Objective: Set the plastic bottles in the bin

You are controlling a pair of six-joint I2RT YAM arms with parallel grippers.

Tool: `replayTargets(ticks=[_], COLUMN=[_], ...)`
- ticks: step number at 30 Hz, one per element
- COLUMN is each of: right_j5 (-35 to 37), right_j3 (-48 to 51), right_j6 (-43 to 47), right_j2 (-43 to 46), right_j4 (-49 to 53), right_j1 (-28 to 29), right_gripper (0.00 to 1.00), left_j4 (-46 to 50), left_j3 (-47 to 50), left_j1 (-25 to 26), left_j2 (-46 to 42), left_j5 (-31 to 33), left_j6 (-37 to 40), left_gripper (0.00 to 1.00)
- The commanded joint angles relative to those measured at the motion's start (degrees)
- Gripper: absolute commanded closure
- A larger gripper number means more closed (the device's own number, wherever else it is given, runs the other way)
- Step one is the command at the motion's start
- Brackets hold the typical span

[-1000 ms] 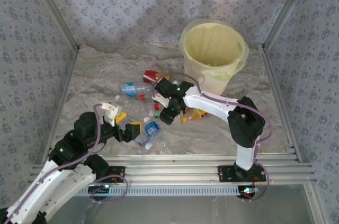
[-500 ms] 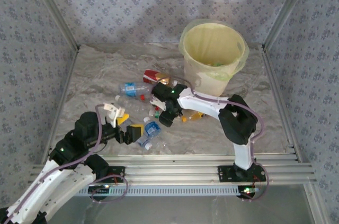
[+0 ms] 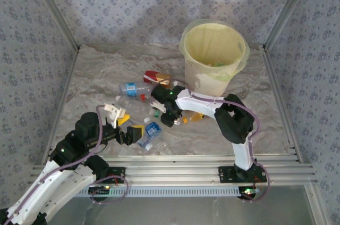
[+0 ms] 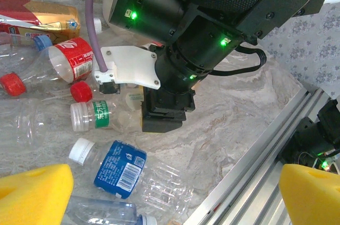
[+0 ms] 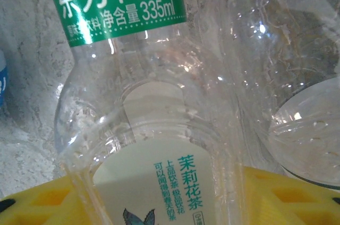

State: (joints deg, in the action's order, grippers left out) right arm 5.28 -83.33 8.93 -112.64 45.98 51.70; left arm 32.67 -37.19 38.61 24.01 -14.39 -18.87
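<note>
Pick-up step: the right gripper [image 3: 166,114] is seen down on the pile, jaws around a green-labelled bottle [image 5: 149,129]; a firm clamp cannot be told. The left gripper [image 4: 170,198] is held wide open at 7 o'clock. Next, a lift toward the bin [image 3: 212,78] at 1 o'clock is called for.

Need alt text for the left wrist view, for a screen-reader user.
The right arm's black wrist sits over a clear green-banded bottle lying among other plastic bottles on a marbled table. A blue-labelled bottle lies nearer, just ahead of the yellow pads of the open left end effector.
</note>
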Motion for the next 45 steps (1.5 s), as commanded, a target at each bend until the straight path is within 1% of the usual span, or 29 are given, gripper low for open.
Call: replayTargets(ticks=[1, 7, 12, 17, 23, 28, 31, 36, 40, 45], right_j5=[-1.6, -2.3, -6.9, -9.7, -12.8, -14.0, -14.3, -13.5, -12.9, -10.2], right_j3=[-1.0, 0.4, 1.4, 2.9, 2.1, -3.6, -7.9, -13.9, -19.1, -25.1], right_j6=[0.5, -0.7, -3.4, -6.4, -9.8, -11.9, -12.3, -11.2, -10.9, -10.7], right_j2=[0.6, 4.8, 10.7, 17.4, 26.2, 31.0, 32.3, 33.0, 30.7, 25.4], right_j4=[0.4, -0.5, -1.9, -4.3, -6.0, -4.1, -2.6, -2.4, -1.4, 0.4], right_j1=[0.5, -0.7, -3.0, -4.9, -8.5, -11.9, -14.3, -19.2, -24.6, -30.5], right_gripper=[0.41, 0.41, 0.42, 0.42, 0.42, 0.42, 0.42, 0.42, 0.42, 0.43], left_j4=[-2.2, -2.6, -4.0, -6.8, -11.4, -18.6, -22.5, -28.0, -30.2, -29.5], left_j3=[-0.2, 0.1, 0.9, 2.1, 1.1, 1.7, 1.7, 2.7, 4.0, 4.1], left_j1=[-0.3, -0.2, -0.3, -0.3, -0.2, -0.2, -0.2, -0.1, -0.1, -0.1], left_j2=[-0.6, -0.9, -1.7, -4.3, -3.6, -1.5, 1.2, 5.1, 5.3, 4.7], left_j5=[-1.0, -0.8, -0.4, 0.0, -1.0, -3.6, -4.5, -5.2, -4.9, -2.9], left_j6=[1.0, 0.9, 1.3, 1.8, 5.6, 11.2, 12.6, 11.8, 11.5, 10.3], left_gripper=[0.00, 0.00, 0.00, 0.00, 0.00, 0.00, 0.00, 0.00, 0.00, 0.00])
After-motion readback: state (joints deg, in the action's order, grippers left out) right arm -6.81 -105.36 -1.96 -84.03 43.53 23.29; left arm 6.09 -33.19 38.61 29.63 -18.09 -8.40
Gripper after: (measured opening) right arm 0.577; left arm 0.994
